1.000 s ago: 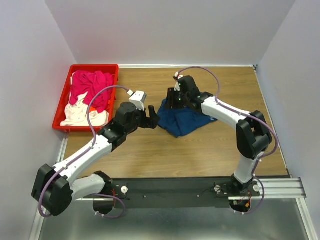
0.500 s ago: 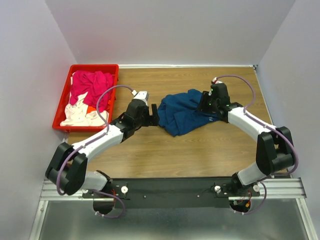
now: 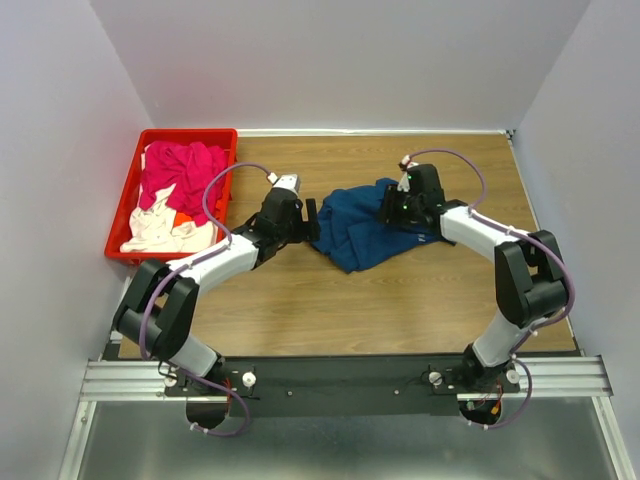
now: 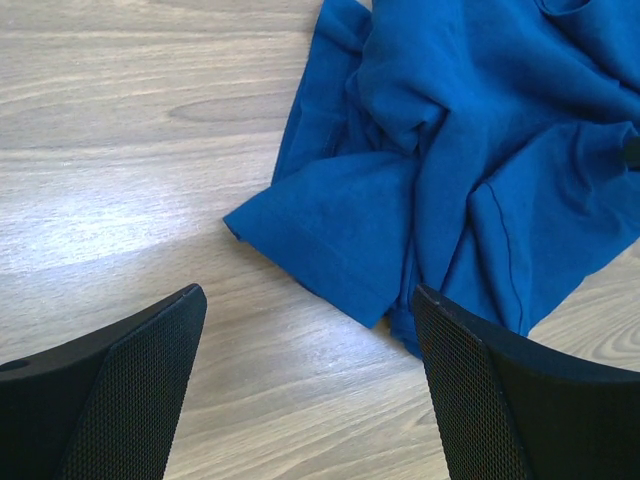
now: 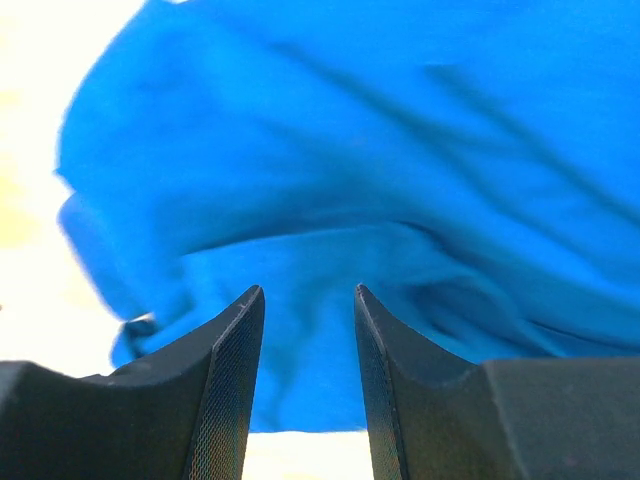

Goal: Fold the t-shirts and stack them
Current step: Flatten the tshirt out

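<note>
- Looking down from the top camera, the left claw (image 3: 311, 221) sits low over the table (image 3: 300, 300) with its two fingers spread wide. The blue t-shirt (image 3: 362, 238) lies crumpled just ahead of the tips, not between them.
- The right claw (image 3: 386, 209) is over the middle of that shirt. From this height I cannot tell how far its fingers stand apart.
- To the left of the left claw, the red crate (image 3: 121, 205) stands against the table's left edge. It holds a magenta-pink t-shirt (image 3: 185, 172), a white t-shirt (image 3: 155, 232) and a scrap of orange cloth (image 3: 181, 216).
- Bare wood lies open between both claws and the arm bases, and also beyond the right claw toward the back wall.
- In the left wrist view, the fingers (image 4: 120, 390) are wide apart and hold nothing.
- A sleeve hem of the blue shirt lies flat on the wood, just ahead of the gap between the tips. The bunched body spreads ahead and to the right of the view, while the left of the view is bare wood.
- In the right wrist view, the fingers (image 5: 225, 390) stand a narrow gap apart with nothing pinched between them.
- Blurred blue cloth fills nearly everything ahead of the tips. Its edge falls away at the left of the view, where a pale, washed-out strip of table shows.
</note>
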Motion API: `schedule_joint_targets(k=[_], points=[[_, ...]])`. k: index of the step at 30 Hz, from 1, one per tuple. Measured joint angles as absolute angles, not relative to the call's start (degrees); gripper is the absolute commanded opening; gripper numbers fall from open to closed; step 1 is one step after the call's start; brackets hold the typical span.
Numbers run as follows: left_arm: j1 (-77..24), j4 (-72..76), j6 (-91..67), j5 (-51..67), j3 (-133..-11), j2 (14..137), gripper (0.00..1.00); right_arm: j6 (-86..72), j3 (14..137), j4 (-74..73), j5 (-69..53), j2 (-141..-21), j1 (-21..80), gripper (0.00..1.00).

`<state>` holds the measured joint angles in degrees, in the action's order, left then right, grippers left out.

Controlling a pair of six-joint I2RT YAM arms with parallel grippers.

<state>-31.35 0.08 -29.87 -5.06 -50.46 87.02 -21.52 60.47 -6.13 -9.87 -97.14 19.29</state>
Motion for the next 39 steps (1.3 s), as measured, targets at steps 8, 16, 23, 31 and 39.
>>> schedule_joint_targets(k=[8,16,23,31,39], points=[[-31.4,0.3,-29.9,-4.7,-49.9,86.2,0.92,-20.7,63.4,-4.9,-12.4,-102.8,25.9,0.49],[-31.4,0.4,-30.0,-4.7,-48.4,81.9,0.92,-19.4,64.6,-4.8,-12.3,-105.1,29.5,0.48],[-31.4,0.4,-30.1,-4.7,-47.5,81.4,0.92,-19.0,64.6,-4.8,-9.6,-106.4,30.6,0.28],[-31.4,0.3,-30.2,-4.7,-47.0,80.2,0.92,-18.3,64.6,-5.6,-6.6,-106.6,31.2,0.01],[-31.4,0.3,-30.3,-3.8,-47.0,79.1,0.92,-18.2,60.3,-8.8,-3.1,-95.5,31.2,0.01]])
